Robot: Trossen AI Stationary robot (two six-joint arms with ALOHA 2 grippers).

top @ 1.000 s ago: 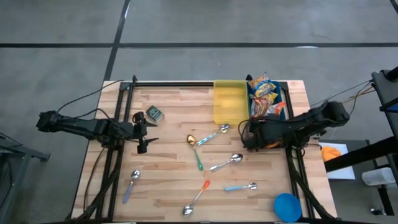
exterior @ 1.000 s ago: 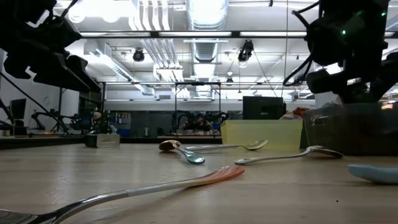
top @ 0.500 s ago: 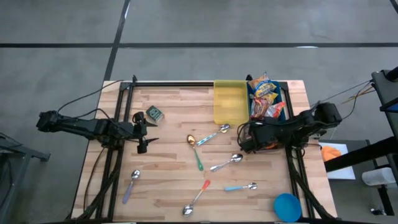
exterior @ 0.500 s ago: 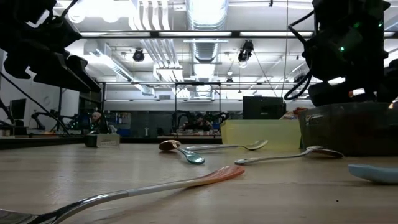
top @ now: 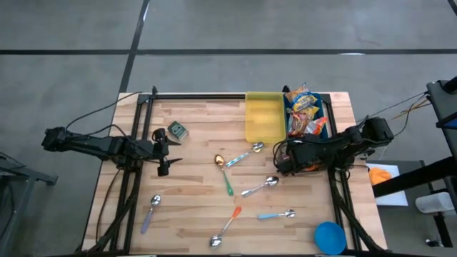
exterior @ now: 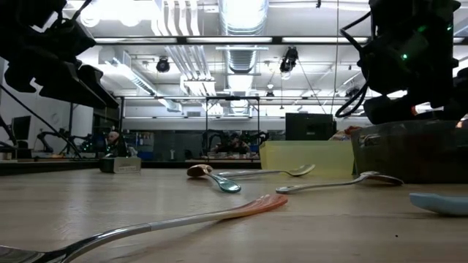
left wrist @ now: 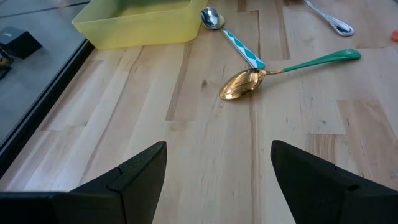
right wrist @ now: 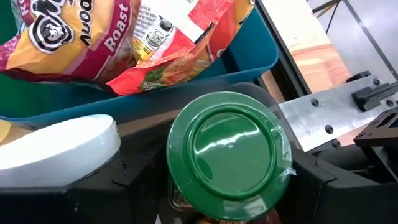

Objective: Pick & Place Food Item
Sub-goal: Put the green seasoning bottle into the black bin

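Observation:
A clear jar with a green lid [right wrist: 227,152] stands between the two fingers of my right gripper [right wrist: 224,186], just outside the near end of the blue bin [right wrist: 186,87]. The bin holds snack bags [right wrist: 74,37]. In the high view my right gripper [top: 289,153] is at the table's right, near the bin [top: 325,107]. Its fingers stand apart, close on either side of the jar. My left gripper [left wrist: 217,180] hovers open over the table's left part [top: 166,153], with nothing between its fingers. My right gripper has one finger [right wrist: 134,180] on each side of the jar, just below its green lid [right wrist: 273,180]. Whether the fingers touch the jar I cannot tell. The jar stands upright with its lid toward the camera; what it rests on is hidden.
A yellow bin [top: 263,118] stands left of the blue one. Several spoons lie over the middle of the table, among them a gold one with a green handle [left wrist: 249,84]. A small dark packet [top: 177,130] lies at the left and a blue bowl [top: 330,237] at the near right corner. A white rounded thing [right wrist: 56,149] sits beside the jar.
My right arm's raised elbow has swung in a little toward the table, and its dark bulk has shifted in the low view. Its gripper has stayed by the near end of the blue bin.

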